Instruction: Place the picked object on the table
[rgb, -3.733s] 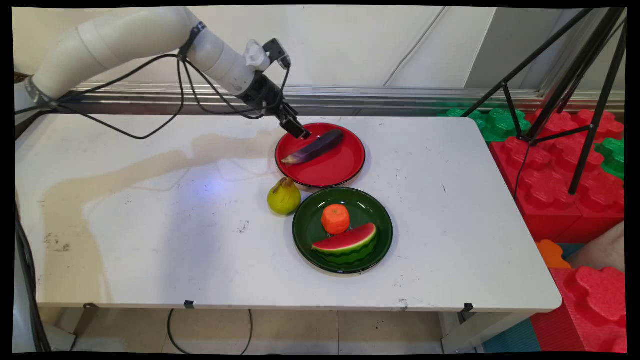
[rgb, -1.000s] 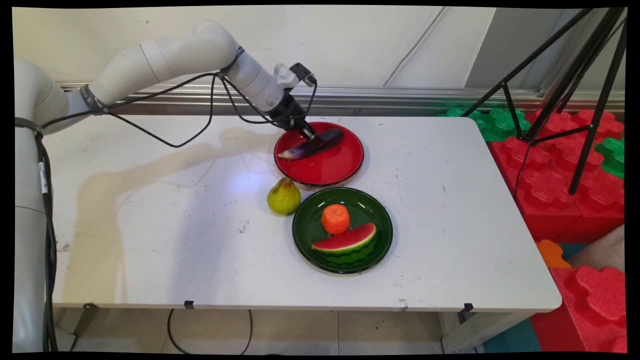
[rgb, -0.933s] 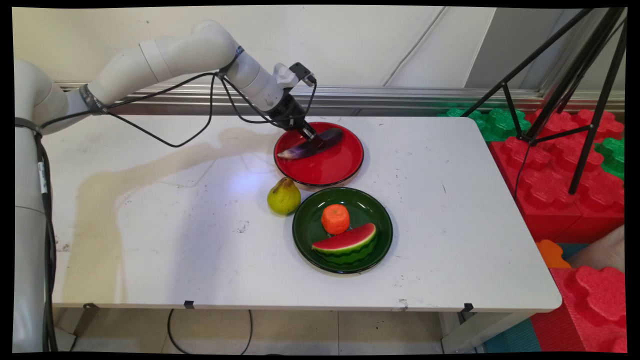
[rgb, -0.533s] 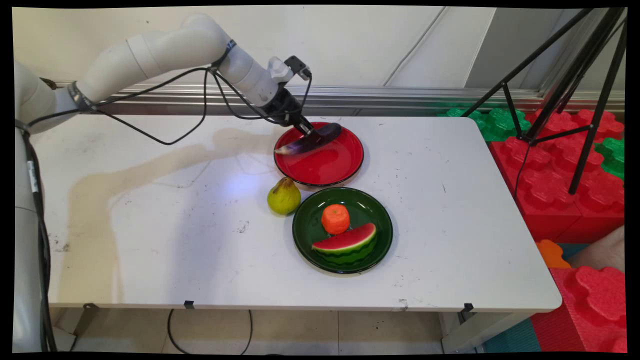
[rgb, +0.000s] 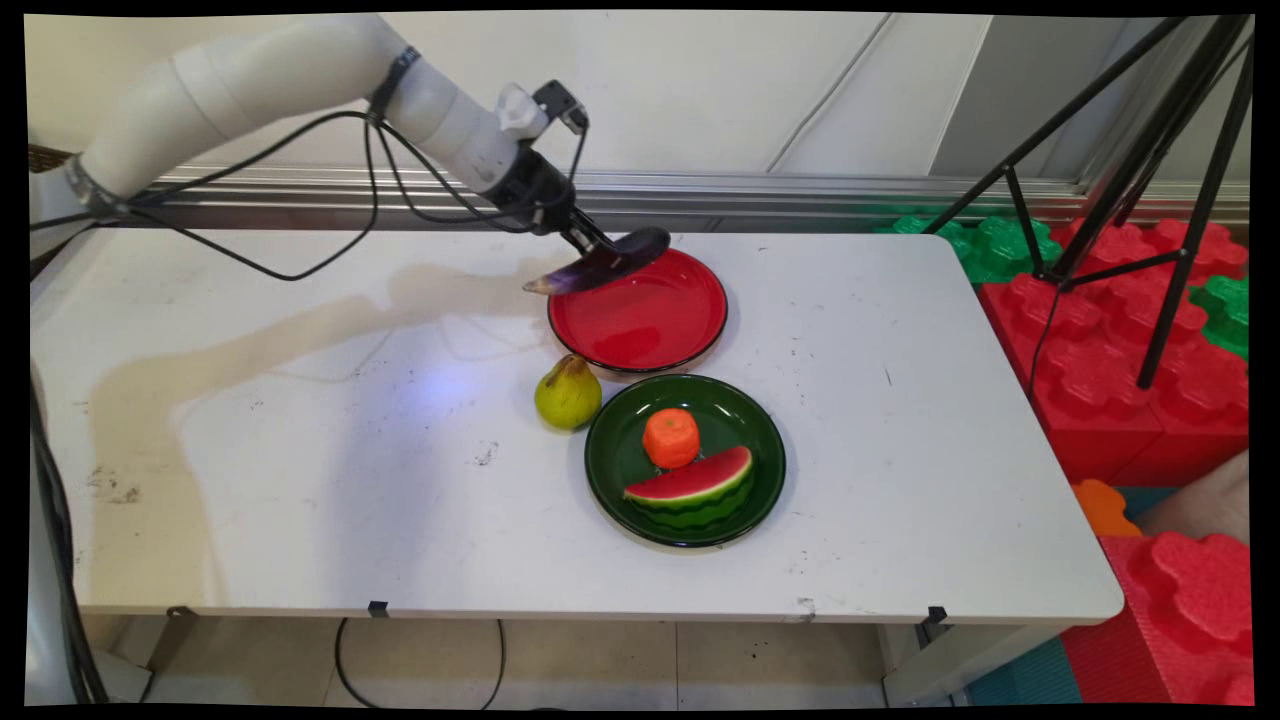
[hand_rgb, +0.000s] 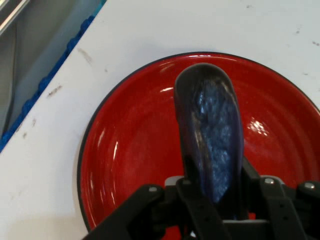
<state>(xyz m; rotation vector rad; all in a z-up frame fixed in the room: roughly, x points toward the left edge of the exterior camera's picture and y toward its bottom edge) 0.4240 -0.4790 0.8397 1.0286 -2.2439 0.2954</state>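
Black two-finger gripper (rgb: 592, 252), on a white arm entering from the upper left: closed on a purple eggplant (rgb: 598, 267) about its middle, both fingers pressed against its sides in the hand view (hand_rgb: 212, 200). Eggplant: held clear of the surface, lying nearly level, dark rounded end toward the wall side, pale stem end pointing out past the plate's left edge. Red plate (rgb: 650, 330): directly below and just forward of the gripper, black-rimmed, nothing lying in it; in the hand view (hand_rgb: 125, 150) its rim curves round the eggplant's far end with bare table beyond. Yellow-green pear (rgb: 568, 393): on the table nearer the camera than the gripper, just beside the red plate's near-left rim. Green plate (rgb: 610, 470): further toward the camera, its rim nearly touching the red plate's; it holds an orange (rgb: 671, 437) and a watermelon slice (rgb: 694, 488), close together. White table (rgb: 300, 450): broad bare surface to the gripper's left and toward the near edge; narrower bare strip between the gripper and the back edge; open surface also to the right of both plates.
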